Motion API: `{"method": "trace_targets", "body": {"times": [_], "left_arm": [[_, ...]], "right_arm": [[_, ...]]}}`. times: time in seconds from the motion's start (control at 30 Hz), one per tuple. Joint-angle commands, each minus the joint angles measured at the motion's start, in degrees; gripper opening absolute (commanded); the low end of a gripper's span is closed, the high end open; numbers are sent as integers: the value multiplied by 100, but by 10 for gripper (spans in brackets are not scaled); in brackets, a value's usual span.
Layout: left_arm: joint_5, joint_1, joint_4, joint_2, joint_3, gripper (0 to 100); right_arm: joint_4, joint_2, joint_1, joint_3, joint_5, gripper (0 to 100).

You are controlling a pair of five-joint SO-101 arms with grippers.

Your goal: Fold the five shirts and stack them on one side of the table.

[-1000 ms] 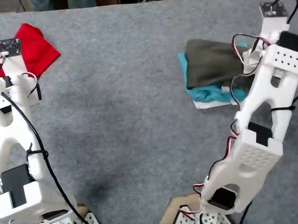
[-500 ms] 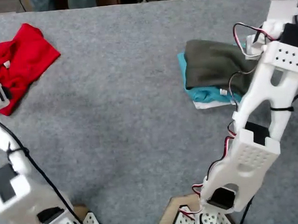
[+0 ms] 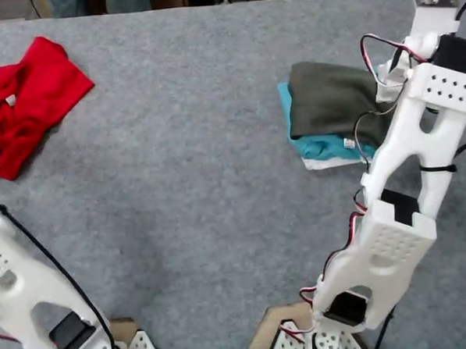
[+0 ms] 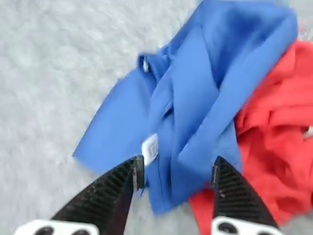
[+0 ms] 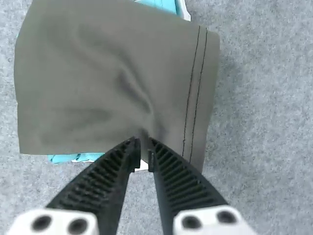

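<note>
- Stack: on the right of the tabletop [image 3: 194, 184] a folded grey shirt [image 3: 331, 99] lies on top, a teal shirt [image 3: 321, 148] under it and a white shirt [image 3: 326, 163] at the bottom, so three look done.
- Left over: a red shirt [image 3: 33, 95] lies crumpled at the far left. A blue shirt [image 4: 195, 93] is bunched against it, touching, at the tabletop's left edge.
- Right tool [image 5: 142, 143]: pressed almost together just over the grey shirt's near edge. I cannot tell whether any cloth is caught between the tips.
- Left tool [image 4: 177, 166]: spread wide and empty, hanging above the blue shirt close to its collar label.
- Handling: both loose shirts look light, soft and limp. They should drape and drag across the tabletop rather than slide, and several layers may come up at once.
- Where to grip: on the blue shirt a clean outer edge seems best, such as a shoulder or the hem corner that juts out on the side away from the red shirt. Pinching the twisted middle would likely lift folds of both shirts together.
- Risk: the stack is soft too, and a nudge could skew it.
</note>
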Motion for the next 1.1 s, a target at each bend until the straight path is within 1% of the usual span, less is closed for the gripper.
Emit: {"method": "trace_targets", "body": {"times": [0.0,0.03,0.1,0.2,0.23,0.27,0.33,0.43,0.47,0.53,0.6,0.63,0.83,0.93,1.0,1.07], "left_arm": [[-396,154,-457,949,-796,237],[-554,215,-563,1266,-840,231],[-862,321,-642,1758,-963,189],[-1240,391,-299,1952,-1490,45],[-1284,400,-114,1969,-1692,18],[-1292,418,105,1952,-1912,40],[-1301,462,624,1899,-2510,23],[-1336,558,1512,1802,-3793,28],[-1345,602,1697,1741,-3890,28],[-1424,743,1996,1371,-3767,28],[-1521,866,2593,905,-3793,28],[-1503,971,2752,712,-3776,28],[-923,1429,2734,-431,-3670,28],[-853,1851,2734,-1257,-3055,28],[-853,2220,2734,-1969,-2264,28],[-853,2695,2734,-2760,-1209,28]], "right_arm": [[26,-84,35,-277,-44,36],[44,-84,35,-277,-44,36],[62,-92,35,-277,-44,36],[62,-92,79,-277,-18,36],[62,-92,79,-277,-18,36],[62,-92,88,-277,-18,36],[62,-92,79,-277,-35,36],[62,-92,35,-277,-44,36],[62,-92,26,-277,-44,36],[62,-92,-26,-277,-44,36],[62,-92,-62,-277,-44,36],[62,-92,-70,-277,-44,36],[62,-92,-176,-277,-44,36],[62,-92,-255,-277,-53,36],[62,-92,-334,-277,-53,36],[53,-92,-404,-277,-53,36]]}}
